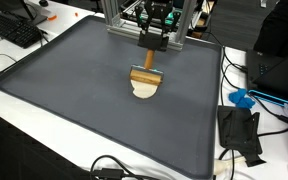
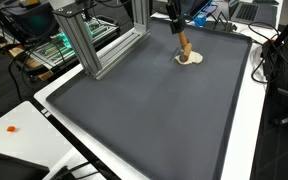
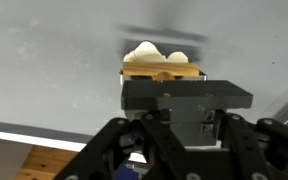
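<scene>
As the gripper stands: the black Robotiq gripper hangs above the dark grey rubber mat, its jaws clamped together on the tan wooden tool.
Tool: a wooden handle ending in a short cross bar; in an exterior view it slants from the gripper down to the mat.
Lump: a pale cream rounded lump lies on the mat, touching the tool's low end; I cannot tell whether it is part of the tool.
Place on the mat: tool and lump sit well inside the mat, nearer the edge by the blue plastic piece.
Wrist view: the wooden bar shows just past the gripper's black body, with two cream humps behind it against the mat.
Mat: it has a raised rim and covers most of the white counter.
Off the mat: a black keyboard lies near one corner, a blue plastic piece just beside one edge, and a small orange bit well apart.
</scene>
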`<control>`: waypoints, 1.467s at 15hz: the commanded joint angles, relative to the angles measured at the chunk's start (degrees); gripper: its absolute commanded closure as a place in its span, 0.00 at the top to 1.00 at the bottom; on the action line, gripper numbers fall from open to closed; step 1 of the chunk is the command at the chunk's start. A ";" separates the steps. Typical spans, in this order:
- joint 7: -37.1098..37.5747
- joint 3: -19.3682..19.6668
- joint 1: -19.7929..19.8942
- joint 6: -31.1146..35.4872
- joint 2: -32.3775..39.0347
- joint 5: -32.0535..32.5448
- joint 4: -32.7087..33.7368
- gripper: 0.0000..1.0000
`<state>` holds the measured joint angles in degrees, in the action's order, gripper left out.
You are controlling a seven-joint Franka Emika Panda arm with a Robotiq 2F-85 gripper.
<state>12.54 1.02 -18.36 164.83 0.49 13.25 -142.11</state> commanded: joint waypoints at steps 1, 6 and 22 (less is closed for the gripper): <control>1.87 -0.47 -0.41 -8.16 0.22 0.66 -1.08 0.23; 0.20 -7.22 4.80 -17.46 -0.27 -1.72 1.62 0.23; -6.55 -9.60 7.23 -44.53 1.99 -8.53 7.49 0.26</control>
<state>8.97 -8.00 -12.06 124.10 -0.74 6.98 -133.78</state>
